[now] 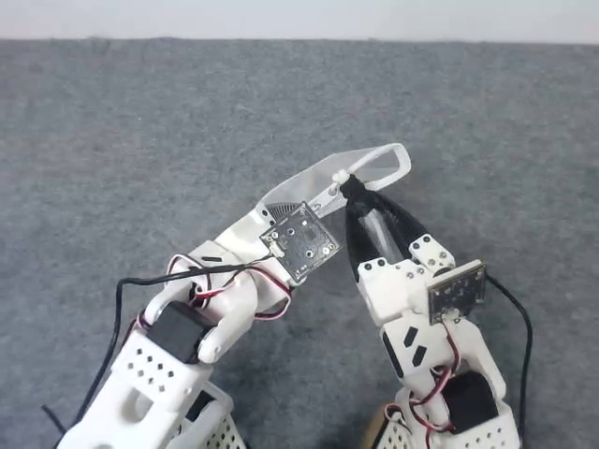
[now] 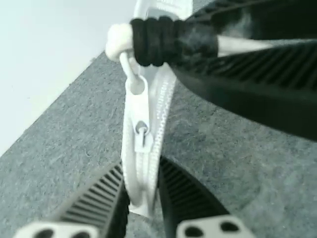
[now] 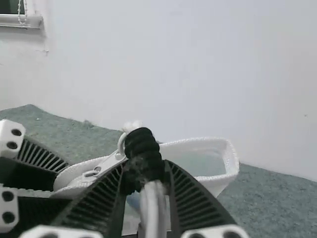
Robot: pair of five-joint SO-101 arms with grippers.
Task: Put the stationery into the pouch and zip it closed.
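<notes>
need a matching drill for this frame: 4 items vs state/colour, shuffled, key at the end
Column one:
1. left claw
2. right claw
3. pouch
4. table cover

Column two:
A. grey, carpet-like
B. shut on the black-wrapped zipper pull
C. translucent white, held between both claws
D. shut on the white zipper edge

Pairs: 1-D, 2-B, 3-C, 4-A
</notes>
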